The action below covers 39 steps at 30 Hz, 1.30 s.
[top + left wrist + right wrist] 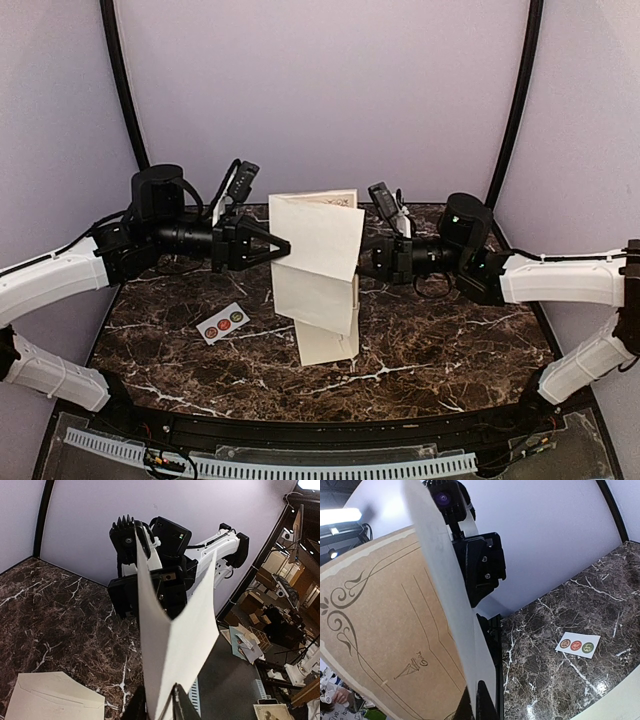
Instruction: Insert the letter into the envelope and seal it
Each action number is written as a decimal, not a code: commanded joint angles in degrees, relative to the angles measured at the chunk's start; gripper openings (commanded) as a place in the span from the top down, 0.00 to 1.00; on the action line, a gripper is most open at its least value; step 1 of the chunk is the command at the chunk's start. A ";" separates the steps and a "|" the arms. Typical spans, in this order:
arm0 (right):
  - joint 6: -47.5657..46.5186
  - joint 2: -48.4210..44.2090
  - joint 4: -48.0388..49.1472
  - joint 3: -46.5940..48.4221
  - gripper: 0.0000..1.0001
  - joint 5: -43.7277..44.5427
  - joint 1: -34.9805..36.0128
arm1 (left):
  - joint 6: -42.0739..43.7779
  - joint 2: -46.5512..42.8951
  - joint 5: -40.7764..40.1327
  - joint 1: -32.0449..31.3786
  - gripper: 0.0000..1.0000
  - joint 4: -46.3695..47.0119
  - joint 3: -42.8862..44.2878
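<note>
The letter (318,235), a folded sheet that is white outside and tan with an ornate printed border inside (375,630), hangs upright in the air over the table's middle. My left gripper (283,246) is closing on its left edge, the fold between the fingertips (161,706). My right gripper (360,258) is shut on its right edge (476,702). The cream envelope (330,345) lies flat on the marble below the letter, and also shows in the left wrist view's bottom left corner (50,700).
A small white strip of round stickers (222,322) lies on the dark marble table (450,340), left of the envelope; it also shows in the right wrist view (577,645). Lilac walls stand behind and at both sides.
</note>
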 commanded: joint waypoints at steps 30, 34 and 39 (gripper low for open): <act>-10.80 -16.39 -7.87 -4.85 0.14 12.52 1.02 | -9.92 -4.35 1.89 -0.28 1.00 11.92 -4.73; -12.65 -14.37 -10.44 -2.16 0.20 13.05 2.79 | -10.30 -4.08 1.89 -0.26 1.00 11.69 -4.91; -13.37 -11.58 -10.76 -0.14 0.37 12.41 4.06 | -10.44 -3.55 2.26 -0.31 1.00 10.88 -4.57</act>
